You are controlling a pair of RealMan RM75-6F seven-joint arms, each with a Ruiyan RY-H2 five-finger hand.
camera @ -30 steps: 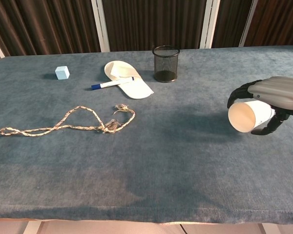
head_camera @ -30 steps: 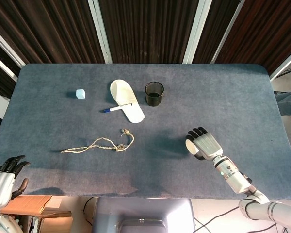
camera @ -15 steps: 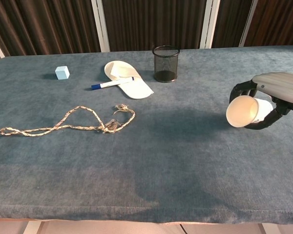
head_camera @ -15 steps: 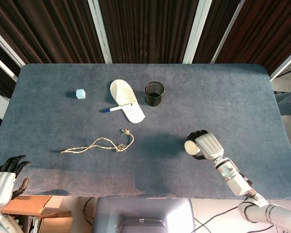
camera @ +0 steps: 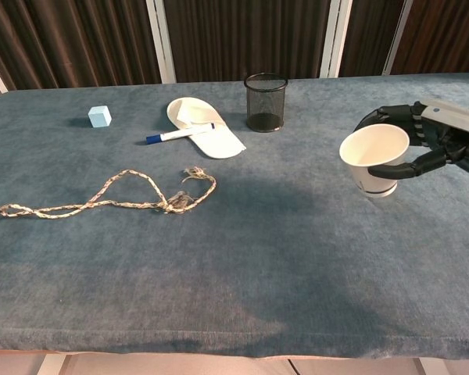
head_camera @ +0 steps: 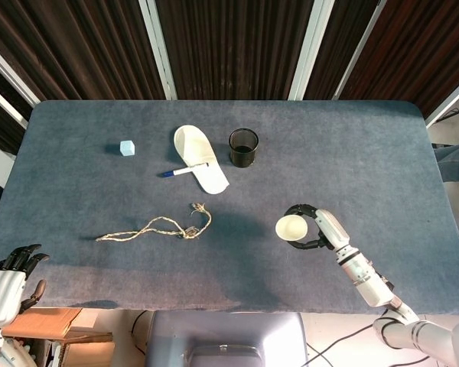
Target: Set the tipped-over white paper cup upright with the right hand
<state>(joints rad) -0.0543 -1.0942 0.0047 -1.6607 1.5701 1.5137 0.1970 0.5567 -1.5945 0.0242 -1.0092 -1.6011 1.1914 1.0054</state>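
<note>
The white paper cup (camera: 376,160) (head_camera: 290,227) is nearly upright at the right side of the table, mouth tipped slightly toward the camera, its base at or just above the blue cloth. My right hand (camera: 438,142) (head_camera: 318,227) grips it from the right, with dark fingers (camera: 387,116) curled around the cup's back and front near the rim. My left hand (head_camera: 8,277) hangs off the table's near left corner, holding nothing, fingers apart; the chest view does not show it.
A black mesh pen holder (camera: 265,102) stands at the back centre. Left of it lie a white slipper (camera: 205,135) with a blue marker (camera: 178,133) across it, and a small light-blue cube (camera: 99,116). A looped rope (camera: 109,195) lies at the left front.
My right hand has rolled the cup from lying on its side, mouth facing the camera, to nearly upright, and has shifted slightly left.
</note>
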